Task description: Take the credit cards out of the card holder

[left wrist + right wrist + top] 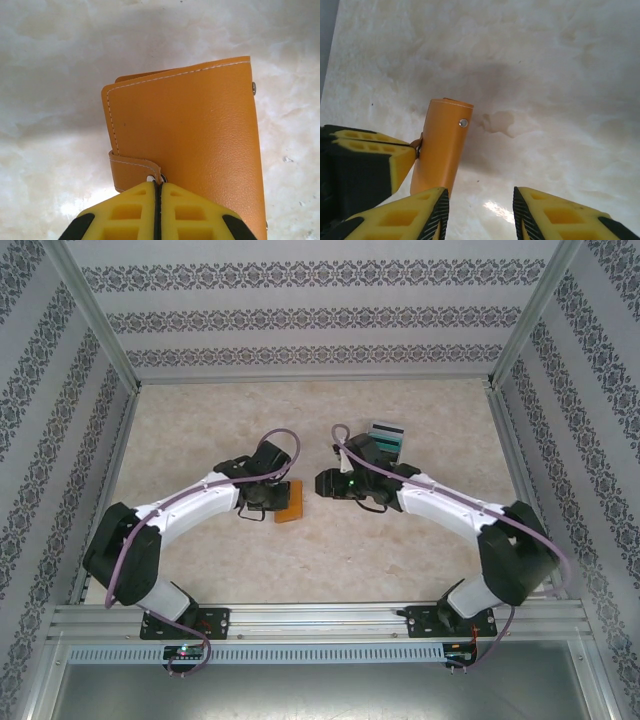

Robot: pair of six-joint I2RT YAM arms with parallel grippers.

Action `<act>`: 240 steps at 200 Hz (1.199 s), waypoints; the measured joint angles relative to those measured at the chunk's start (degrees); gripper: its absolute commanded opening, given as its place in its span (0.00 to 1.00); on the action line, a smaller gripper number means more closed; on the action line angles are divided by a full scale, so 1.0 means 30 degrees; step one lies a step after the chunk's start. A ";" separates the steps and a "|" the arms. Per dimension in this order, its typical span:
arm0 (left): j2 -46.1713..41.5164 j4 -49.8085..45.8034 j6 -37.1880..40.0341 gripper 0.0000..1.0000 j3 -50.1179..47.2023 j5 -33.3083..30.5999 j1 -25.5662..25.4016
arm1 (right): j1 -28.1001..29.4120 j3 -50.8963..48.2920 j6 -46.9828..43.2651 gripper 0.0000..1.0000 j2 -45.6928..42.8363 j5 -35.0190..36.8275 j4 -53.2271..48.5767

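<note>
Card holder (185, 130) hangs closed above the middle of the table (420, 550). The left gripper (157, 186) clamps it at its snap tab, fingers (130, 210) pressed together. The right gripper (480, 194) hovers just beside it, jaws apart on nothing. That thin hold on the tab could slip, or the holder could twist, if the right side tugs the cover hard. Bare table lies on every side but for a striped thing behind the right gripper, and the walls (100, 440) stand well apart.
</note>
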 measured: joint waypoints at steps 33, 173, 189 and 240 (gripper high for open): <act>-0.0444 0.0634 -0.0306 0.00 -0.0495 0.0612 -0.0007 | 0.0233 0.0423 0.1370 0.47 0.2040 -0.1413 0.1421; -0.1676 0.1122 -0.0998 0.00 -0.1158 0.0911 -0.0233 | 0.0546 0.0918 0.4473 0.00 0.4874 -0.3759 0.5275; -0.2113 0.1042 -0.1056 0.00 -0.1304 0.0809 -0.0233 | 0.0459 0.0481 0.4488 0.00 0.4532 -0.3832 0.5712; -0.3206 0.0780 -0.1916 0.00 -0.2193 0.0029 0.0022 | -0.0197 -0.0510 0.4481 0.00 0.3745 -0.3825 0.5850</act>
